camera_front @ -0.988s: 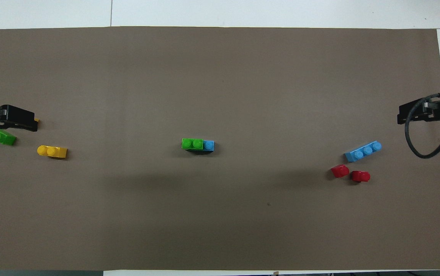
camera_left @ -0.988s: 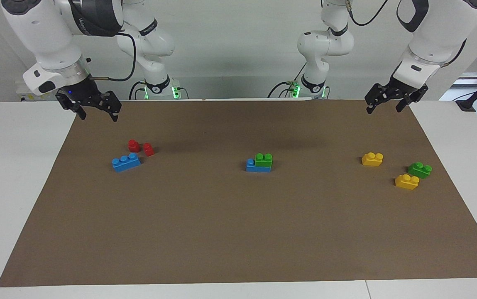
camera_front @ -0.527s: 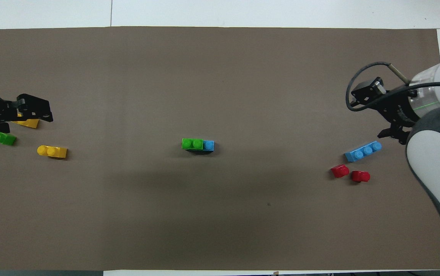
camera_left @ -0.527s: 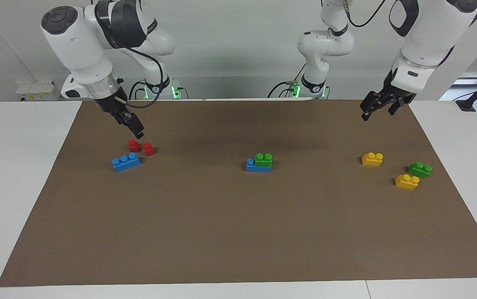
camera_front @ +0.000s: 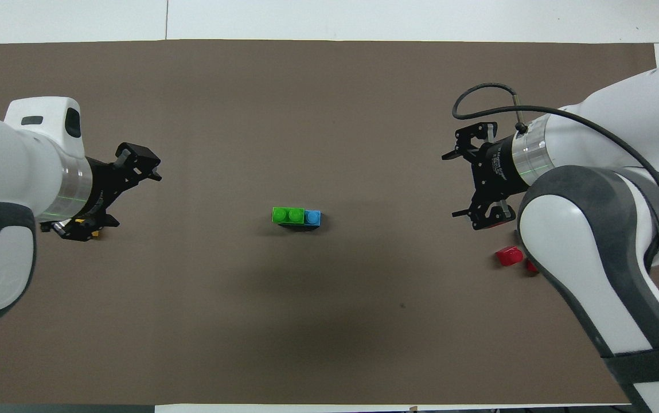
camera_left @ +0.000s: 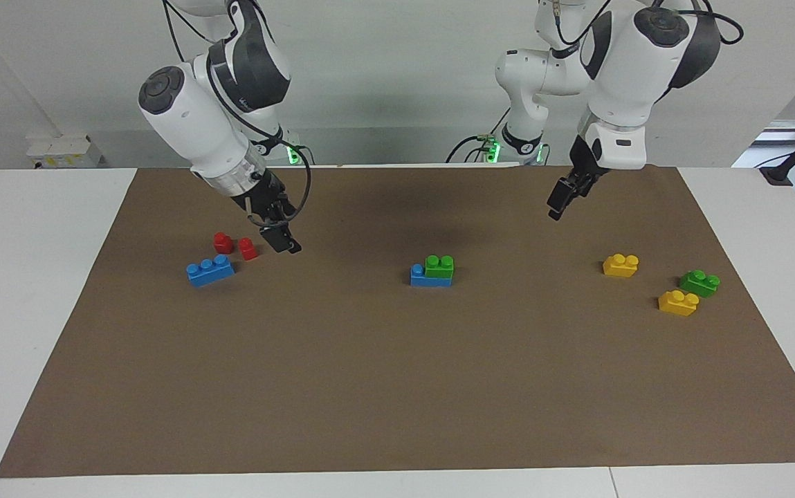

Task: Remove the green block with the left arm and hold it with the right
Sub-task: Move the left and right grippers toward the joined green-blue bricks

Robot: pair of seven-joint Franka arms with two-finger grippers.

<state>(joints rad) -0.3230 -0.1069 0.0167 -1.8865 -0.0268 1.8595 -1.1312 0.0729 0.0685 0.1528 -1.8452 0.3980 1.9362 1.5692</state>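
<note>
Well apart: green block (camera_left: pixel 439 266), fingers (camera_left: pixel 559 200).

One camera sits high across the table (camera_left: pixel 37 290), facing the two arms and looking down at a slant — it takes in the whole brown mat (camera_left: pixel 397 387) and the wall. The other hangs above the arms' own end, looking steeply down at the mat (camera_front: pixel 329 92). Both share the mat — half a turn apart.
</note>
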